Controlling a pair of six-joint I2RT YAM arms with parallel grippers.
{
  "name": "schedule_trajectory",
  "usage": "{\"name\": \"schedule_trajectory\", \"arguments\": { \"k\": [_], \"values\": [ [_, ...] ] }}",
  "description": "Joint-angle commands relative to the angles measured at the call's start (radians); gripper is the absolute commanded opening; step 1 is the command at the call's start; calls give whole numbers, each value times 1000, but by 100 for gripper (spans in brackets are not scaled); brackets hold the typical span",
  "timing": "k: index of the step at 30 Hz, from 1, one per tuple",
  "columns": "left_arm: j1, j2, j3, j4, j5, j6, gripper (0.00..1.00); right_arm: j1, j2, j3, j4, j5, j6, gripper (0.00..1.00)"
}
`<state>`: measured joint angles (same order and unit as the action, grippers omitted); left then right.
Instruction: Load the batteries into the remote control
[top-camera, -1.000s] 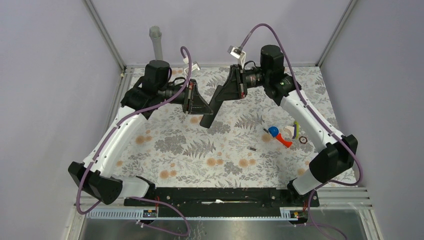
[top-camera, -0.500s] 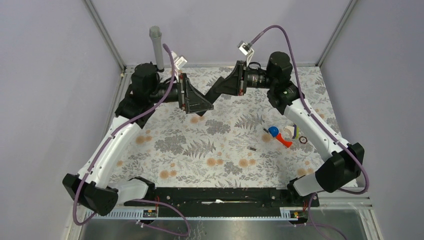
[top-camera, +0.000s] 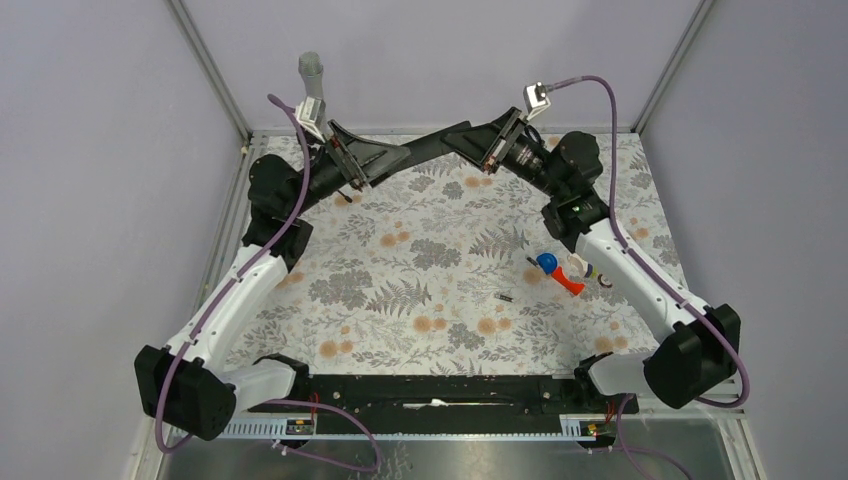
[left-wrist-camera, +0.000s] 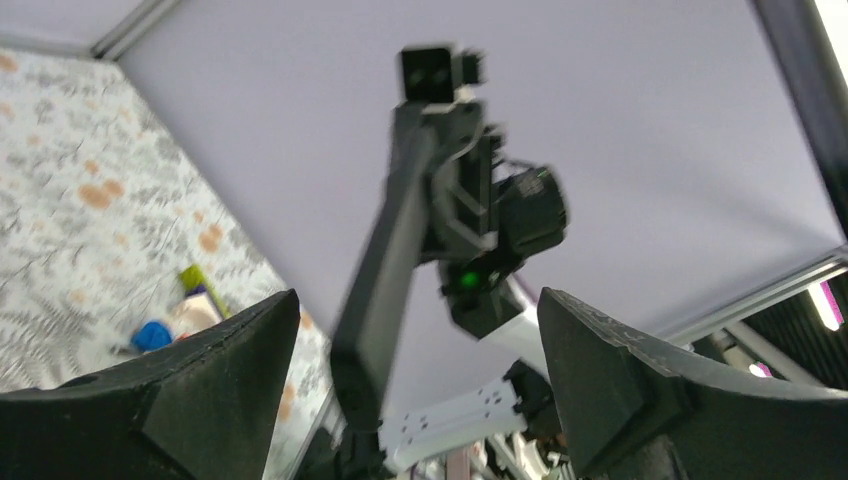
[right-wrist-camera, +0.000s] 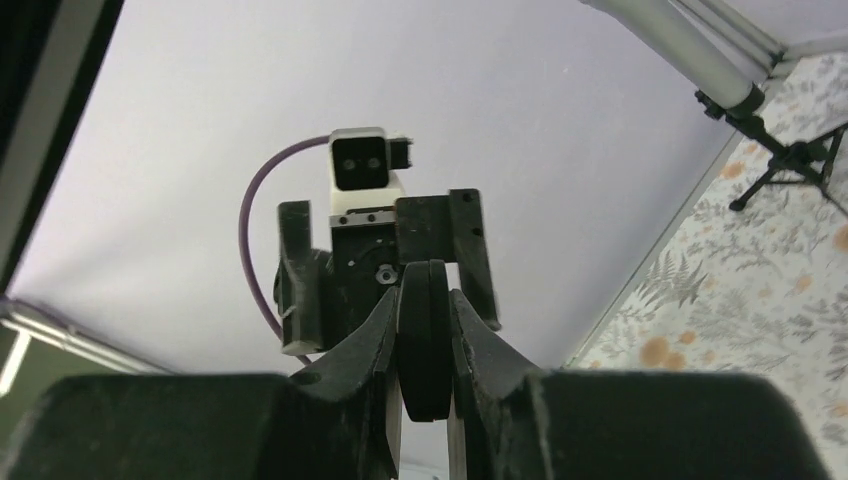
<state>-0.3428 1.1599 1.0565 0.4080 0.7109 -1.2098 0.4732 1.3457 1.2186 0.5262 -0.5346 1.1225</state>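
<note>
Right gripper (right-wrist-camera: 425, 335) is clamped on one end of the remote control (top-camera: 440, 142), holding it raised above the far edge of the table (top-camera: 380, 260). Its long axis points toward the left gripper (left-wrist-camera: 417, 300), whose jaws gape wide around the free end, gripping nothing. One battery (top-camera: 506, 296) lies flat, well apart on the near side, lengthwise roughly left-right; the right gripper seems the one to fetch it, once the left has taken the remote

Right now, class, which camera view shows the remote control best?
The left wrist view: the remote control shows nearly full length against the plain wall, though blurred. The top external view shows it small, a dark bar hard to separate from its surroundings. The right wrist view shows only its narrow end, head-on.
</note>
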Motion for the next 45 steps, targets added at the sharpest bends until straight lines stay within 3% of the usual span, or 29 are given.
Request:
{"name": "schedule_trajectory", "arguments": {
  "k": [1,8,14,17,22,25,27,28,29,30,32,36,41,45],
  "values": [
    [-34,-2,10,235,-142,-137,93,12,-4,-32,113,125,215,0],
    [-66,26,30,183,-193,-140,56,25,-39,-70,76,234,194,0],
    [-82,45,43,178,-205,-153,51,30,-13,-61,84,216,203,1],
    [-84,57,61,158,-193,-143,38,33,-3,-72,96,196,212,2],
    [-78,43,151,-108,-195,26,20,33,-3,-81,85,168,179,3],
    [-55,39,176,-153,-163,68,0,33,-9,-84,73,133,134,14],
    [-27,53,190,-155,-95,58,0,25,-12,-78,64,92,92,34],
    [-13,65,201,-163,-50,53,0,20,-11,-72,65,58,67,53],
    [6,76,210,-171,-2,47,0,11,-9,-65,67,20,41,65],
    [18,88,221,-173,50,42,0,4,-4,-54,65,-22,17,74],
    [35,99,222,-165,135,33,0,-8,13,-19,37,-125,-42,83],
    [48,99,231,-170,241,35,0,-11,38,30,-9,-248,-107,85],
    [50,93,239,-197,289,45,0,-11,58,53,-18,-293,-125,84],
    [60,91,247,-205,298,40,0,-11,70,55,-47,-305,-144,73]
  ]
}}
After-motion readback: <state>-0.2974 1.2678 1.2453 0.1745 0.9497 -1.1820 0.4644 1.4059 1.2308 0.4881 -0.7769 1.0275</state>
